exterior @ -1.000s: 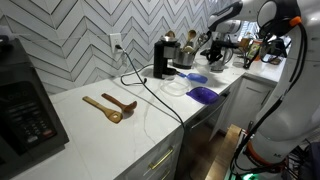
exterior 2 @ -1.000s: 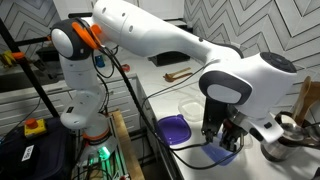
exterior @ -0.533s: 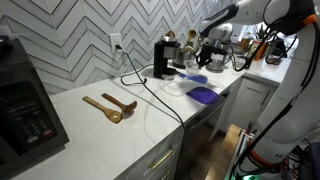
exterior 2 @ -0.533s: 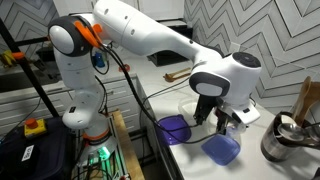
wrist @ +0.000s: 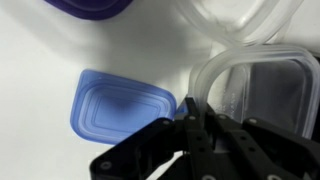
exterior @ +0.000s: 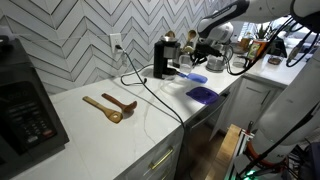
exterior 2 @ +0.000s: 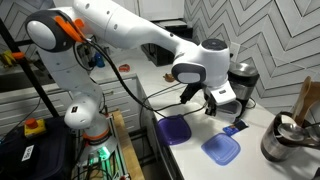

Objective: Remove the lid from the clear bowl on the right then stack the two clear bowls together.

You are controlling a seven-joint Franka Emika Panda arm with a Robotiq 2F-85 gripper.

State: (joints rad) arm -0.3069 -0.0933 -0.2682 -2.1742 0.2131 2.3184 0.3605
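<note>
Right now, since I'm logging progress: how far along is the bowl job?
Done: the lid is off, lying flat on the counter. In hand: the gripper is shut on the rim of one clear bowl. Left: stack it with the other clear bowl.

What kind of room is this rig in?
Most likely a home kitchen: a white counter with drawers under it, a chevron tile backsplash, and a black coffee maker and wooden spoons out on top.
</note>
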